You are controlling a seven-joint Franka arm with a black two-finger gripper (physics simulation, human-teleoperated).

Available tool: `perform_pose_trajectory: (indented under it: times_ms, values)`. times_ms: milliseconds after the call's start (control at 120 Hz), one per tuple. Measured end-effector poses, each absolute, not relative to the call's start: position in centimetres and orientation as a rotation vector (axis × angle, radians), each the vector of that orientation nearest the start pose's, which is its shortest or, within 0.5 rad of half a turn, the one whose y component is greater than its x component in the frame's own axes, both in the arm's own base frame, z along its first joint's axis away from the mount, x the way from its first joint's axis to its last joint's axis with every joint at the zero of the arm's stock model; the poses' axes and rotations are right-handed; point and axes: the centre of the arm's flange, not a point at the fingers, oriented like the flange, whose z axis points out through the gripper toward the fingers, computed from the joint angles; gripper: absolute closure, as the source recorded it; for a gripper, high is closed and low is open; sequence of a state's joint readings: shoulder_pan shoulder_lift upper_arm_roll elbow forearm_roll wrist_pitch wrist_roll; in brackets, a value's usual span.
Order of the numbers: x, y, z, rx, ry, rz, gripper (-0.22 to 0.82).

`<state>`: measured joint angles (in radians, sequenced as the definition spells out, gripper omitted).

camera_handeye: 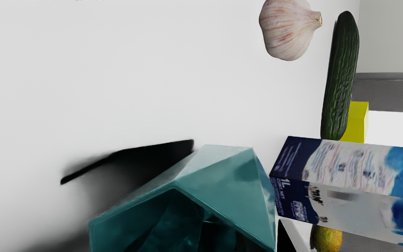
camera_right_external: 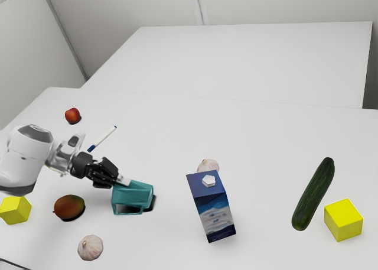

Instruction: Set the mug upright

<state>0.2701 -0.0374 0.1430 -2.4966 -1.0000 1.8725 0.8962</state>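
From the exterior view's left, a yellow block point(camera_right_external: 15, 210) sat well back from the claw, under the arm's side of the scene. The mango point(camera_right_external: 69, 207) rested nearer, and the red fruit point(camera_right_external: 72, 116) lay well apart, past the marker point(camera_right_external: 102, 139) that lay behind the claw. A garlic bulb point(camera_right_external: 90, 247) sat on the camera's side of it.

The claw point(camera_right_external: 123, 181) was right at the mug point(camera_right_external: 134, 194), at its mouth end. The mug was tipped over, not upright, its open mouth turned toward the claw; that end was probably chosen so the mug could be swung up onto its base. I could not tell how far open the claw was, nor whether it gripped the mug or only reached its edge.

Ahead of the claw, beyond the mug, stood the milk carton point(camera_right_external: 213, 208), a second garlic bulb point(camera_right_external: 208, 165) just behind it. Farthest out were the cucumber point(camera_right_external: 313, 194) and another yellow block point(camera_right_external: 343, 220), likely just bystanders to this job.
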Motion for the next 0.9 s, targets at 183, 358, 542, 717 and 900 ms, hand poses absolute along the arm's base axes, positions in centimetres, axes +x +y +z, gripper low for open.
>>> perform_pose_trajectory:
  times_ms: [183, 358, 542, 717, 900]
  values:
    - [41.5, 9.4, 31.0, 2.164, 0.045, 0.146, 0.75]
    - [44.5, 6.9, 36.4, 2.289, -0.188, 0.187, 0.77]
    - [48.4, 6.1, 40.3, 2.609, -0.466, 0.077, 0.78]
    - [50.7, 4.4, 40.7, 2.829, -0.61, 0.022, 0.79]
    - [51.7, 2.2, 40.4, 2.991, -0.689, -0.014, 0.79]
